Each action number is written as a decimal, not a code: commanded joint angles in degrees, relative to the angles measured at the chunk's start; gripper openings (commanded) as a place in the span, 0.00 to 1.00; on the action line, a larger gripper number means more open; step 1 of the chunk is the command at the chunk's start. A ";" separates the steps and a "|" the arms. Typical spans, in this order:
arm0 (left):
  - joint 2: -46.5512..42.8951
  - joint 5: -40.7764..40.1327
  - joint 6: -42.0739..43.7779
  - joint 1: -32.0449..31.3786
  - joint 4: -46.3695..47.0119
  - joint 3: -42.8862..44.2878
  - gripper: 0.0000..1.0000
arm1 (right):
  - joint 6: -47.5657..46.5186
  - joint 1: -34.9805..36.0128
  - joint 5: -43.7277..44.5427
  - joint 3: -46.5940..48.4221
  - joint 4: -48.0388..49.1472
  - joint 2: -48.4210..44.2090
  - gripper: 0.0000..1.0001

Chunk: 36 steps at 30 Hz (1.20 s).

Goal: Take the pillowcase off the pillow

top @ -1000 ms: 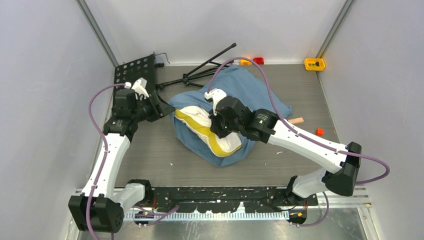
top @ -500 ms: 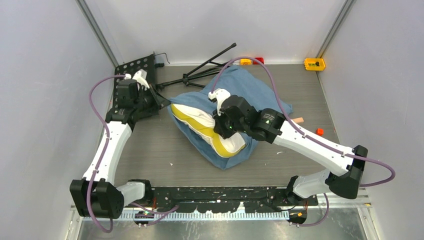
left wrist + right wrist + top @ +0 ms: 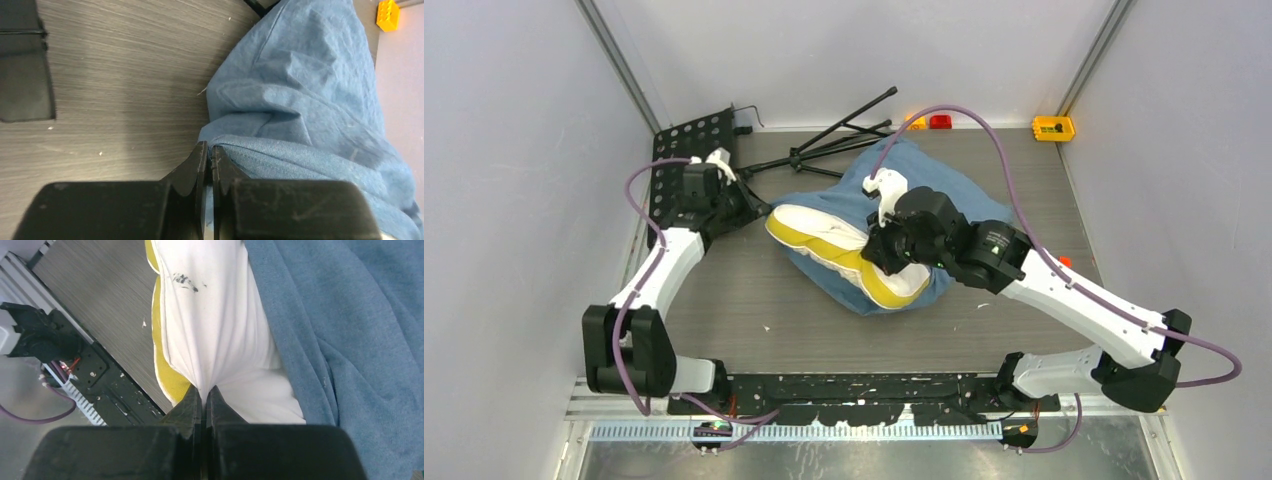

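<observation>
The cream-white pillow (image 3: 824,232) with its yellow edge lies mid-table, half out of the dusty blue pillowcase (image 3: 944,185). My left gripper (image 3: 762,212) sits at the case's left rim. In the left wrist view it (image 3: 206,148) is shut on a thin fold of the pillowcase (image 3: 300,100) hem. My right gripper (image 3: 876,262) is over the pillow's near part. In the right wrist view it (image 3: 204,390) is shut on a pinch of the white pillow (image 3: 215,315) cover, with the pillowcase (image 3: 350,315) bunched to the right.
A folded black tripod stand (image 3: 829,145) and a perforated black plate (image 3: 689,140) lie at the back left. A yellow brick (image 3: 1053,127), a red brick (image 3: 940,121) and a small orange piece (image 3: 1064,262) sit by the back and right edges.
My left gripper has shut on the pillowcase hem and shifted toward the back. The right arm has risen a little with the pillow.
</observation>
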 commanded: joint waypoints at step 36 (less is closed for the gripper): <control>-5.30 -9.56 -6.97 2.28 -29.96 14.55 1.00 | 7.03 -1.16 -9.59 -2.39 16.08 10.68 0.87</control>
